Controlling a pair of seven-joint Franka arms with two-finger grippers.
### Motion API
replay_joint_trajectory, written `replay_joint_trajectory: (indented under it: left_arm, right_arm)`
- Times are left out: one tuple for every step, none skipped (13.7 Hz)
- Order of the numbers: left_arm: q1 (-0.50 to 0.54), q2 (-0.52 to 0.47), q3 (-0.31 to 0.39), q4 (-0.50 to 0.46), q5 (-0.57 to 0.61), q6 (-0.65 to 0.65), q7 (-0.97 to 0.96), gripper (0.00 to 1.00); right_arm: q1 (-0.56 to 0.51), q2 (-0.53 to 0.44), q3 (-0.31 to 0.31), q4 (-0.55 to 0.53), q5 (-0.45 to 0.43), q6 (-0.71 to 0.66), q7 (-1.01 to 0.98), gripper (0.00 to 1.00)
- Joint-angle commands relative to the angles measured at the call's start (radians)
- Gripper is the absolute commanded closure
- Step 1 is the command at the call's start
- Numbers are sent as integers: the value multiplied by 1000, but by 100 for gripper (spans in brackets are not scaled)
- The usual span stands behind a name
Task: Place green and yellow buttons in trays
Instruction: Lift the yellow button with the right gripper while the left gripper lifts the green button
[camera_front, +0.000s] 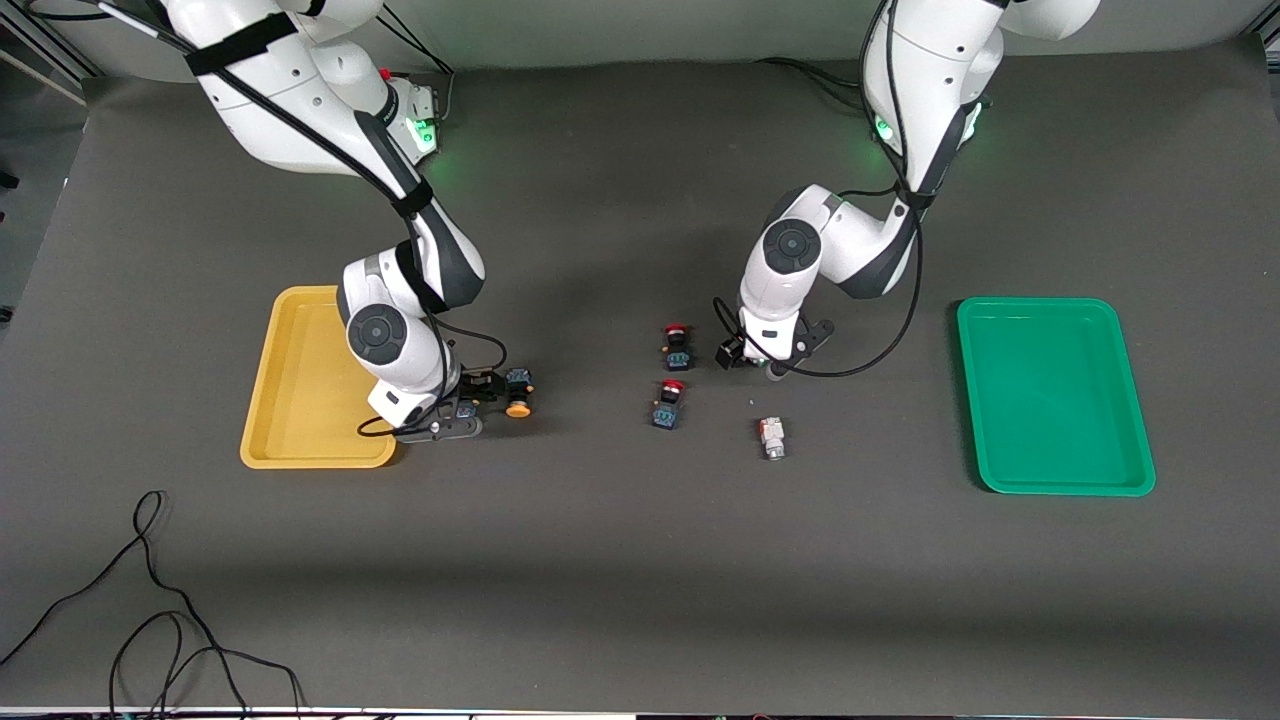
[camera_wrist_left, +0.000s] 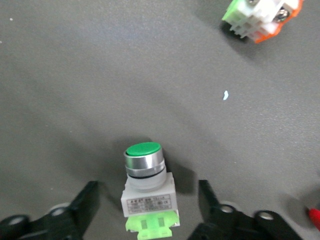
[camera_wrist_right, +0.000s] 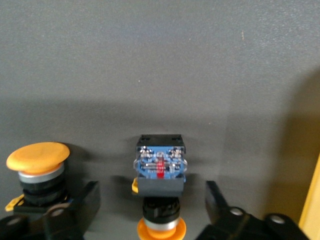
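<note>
My left gripper (camera_wrist_left: 148, 194) is open and low over the table, with a finger on each side of the green-topped white button (camera_wrist_left: 148, 186), not touching it. In the front view this gripper (camera_front: 772, 367) hides that button. The orange-marked white button (camera_front: 771, 437) lies nearer the camera and also shows in the left wrist view (camera_wrist_left: 262, 18). My right gripper (camera_wrist_right: 152, 194) is open around a lying yellow-capped dark button (camera_wrist_right: 160, 172). A second yellow button (camera_wrist_right: 37, 167) lies beside it. One yellow button (camera_front: 518, 394) shows beside the right gripper (camera_front: 478, 392).
The yellow tray (camera_front: 300, 380) lies beside the right gripper, its rim showing in the right wrist view (camera_wrist_right: 312, 200). The green tray (camera_front: 1055, 395) lies toward the left arm's end. Two red-capped buttons (camera_front: 677, 345) (camera_front: 668, 403) sit mid-table. Cables (camera_front: 150, 620) lie near the front edge.
</note>
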Motion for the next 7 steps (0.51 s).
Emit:
replay_joint_trajectory:
  left_arm:
    - [-16,-28,6,0,6,-12,-18,89]
    - [-14,-36,6,5,6,-31,-18,99]
    - [-13,-52,6,14,6,-67,-17,100]
    - [-8,-78,6,29,6,-121,-9,100]
    - [-7,-107,6,48,6,-185,-6,100]
    - [-7,-150,6,64,7,-262,-1,100]
    - [-5,-196,6,93,7,-357,8,100]
  right_arm:
    - [5,8,-6,11,4,15,16,96]
    - [3,7,-6,11,4,15,16,100]
    - [0,3,-6,11,7,13,18,100]
    - [-1,-4,-7,11,10,9,19,100]
    - [-1,-16,-15,11,13,1,21,100]
    - [-1,-39,-21,11,15,-17,32,100]
    - [-1,-67,-22,15,15,-75,50,100]
